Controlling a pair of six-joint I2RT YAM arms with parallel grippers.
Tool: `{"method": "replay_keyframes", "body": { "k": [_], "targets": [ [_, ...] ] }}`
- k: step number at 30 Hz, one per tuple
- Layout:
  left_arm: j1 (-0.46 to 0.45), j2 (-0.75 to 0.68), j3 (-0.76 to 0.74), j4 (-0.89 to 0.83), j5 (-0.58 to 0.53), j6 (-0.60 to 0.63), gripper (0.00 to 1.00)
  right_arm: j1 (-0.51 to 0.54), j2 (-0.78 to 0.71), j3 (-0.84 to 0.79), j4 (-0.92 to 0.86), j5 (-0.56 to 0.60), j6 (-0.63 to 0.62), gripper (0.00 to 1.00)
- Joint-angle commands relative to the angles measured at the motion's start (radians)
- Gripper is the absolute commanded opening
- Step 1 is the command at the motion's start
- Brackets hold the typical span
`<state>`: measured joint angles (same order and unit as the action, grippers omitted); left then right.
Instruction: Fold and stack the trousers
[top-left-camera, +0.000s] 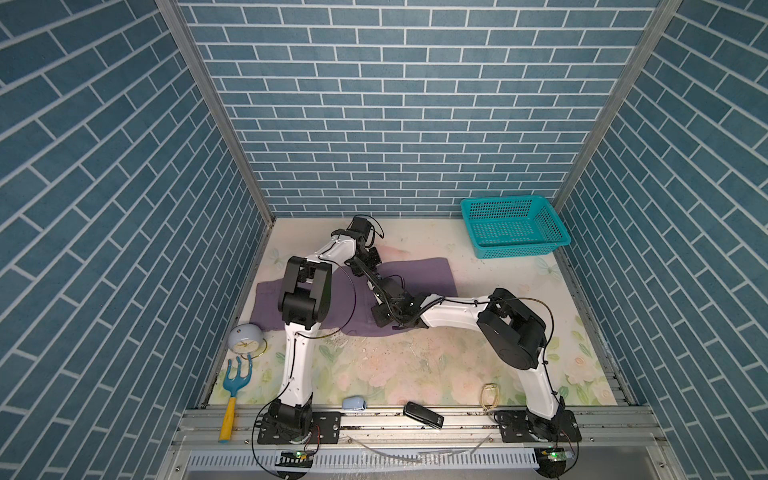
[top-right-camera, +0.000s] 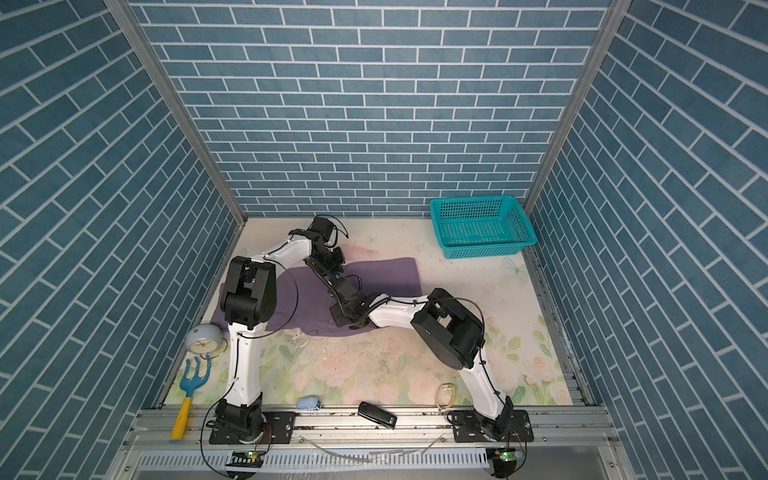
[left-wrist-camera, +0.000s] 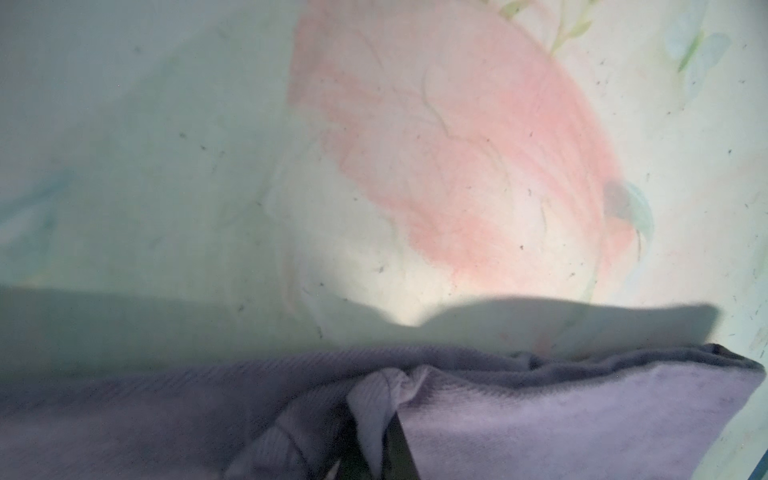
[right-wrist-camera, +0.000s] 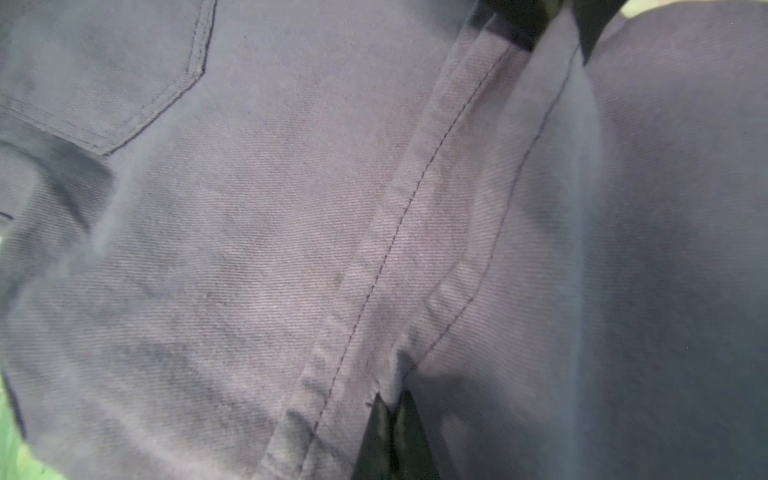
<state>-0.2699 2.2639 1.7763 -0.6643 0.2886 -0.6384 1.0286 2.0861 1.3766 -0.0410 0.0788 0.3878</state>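
Trousers (top-left-camera: 419, 274) mid-table, bare mat (top-left-camera: 395, 365) nearside

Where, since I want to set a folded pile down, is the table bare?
Bare: floral table between the muted purple trousers and the front rail; also between trousers and teal plastic basket. Crowded: left edge, with pale alarm clock and blue plastic rake.

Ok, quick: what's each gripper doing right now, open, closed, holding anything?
Left gripper: closed, pinching a bunched edge of the muted purple soft-fabric trousers.
Right gripper: closed, pinching the trousers at a stitched seam.
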Motion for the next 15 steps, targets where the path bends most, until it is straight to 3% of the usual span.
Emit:
{"method": "replay_keyframes", "body": {
  "k": [1,15],
  "targets": [
    [0.010,-0.016,-0.014,-0.049,-0.011,0.004,0.07,0.001,-0.096,-0.027,-0.019,-0.004,0.004,0.00],
    [0.083,-0.054,-0.039,-0.043,-0.008,0.014,0.06,0.023,-0.120,-0.039,0.025,-0.147,0.057,0.00]
  ]
}}
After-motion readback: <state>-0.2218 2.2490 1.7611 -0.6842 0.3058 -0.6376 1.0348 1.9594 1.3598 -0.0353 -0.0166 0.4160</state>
